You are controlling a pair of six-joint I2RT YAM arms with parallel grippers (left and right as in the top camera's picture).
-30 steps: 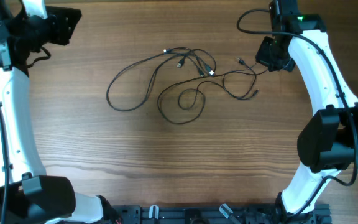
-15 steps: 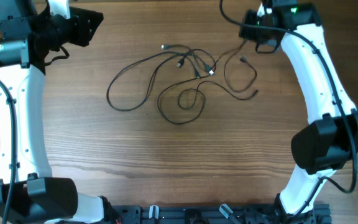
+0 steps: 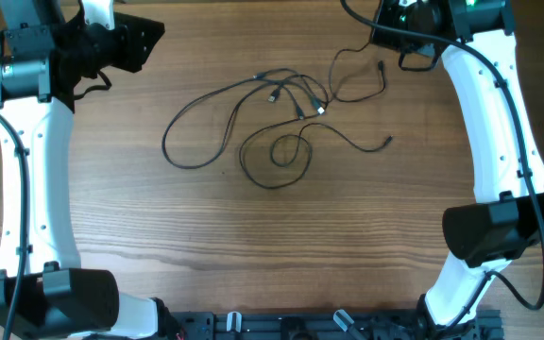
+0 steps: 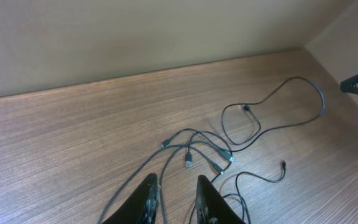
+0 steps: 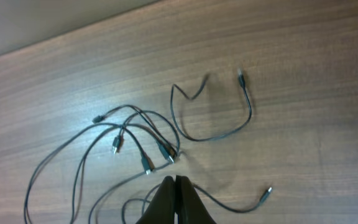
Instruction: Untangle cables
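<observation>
Left gripper: fingers apart, raised over the wooden table.
Cables: tangled, just ahead of it.
Right gripper: fingers together, holding nothing.

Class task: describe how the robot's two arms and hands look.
The left arm and right arm have white curved links, bulky black joints and black cables alongside. A green light shows near the right wrist. The left hand and right hand have black fingers.
</observation>
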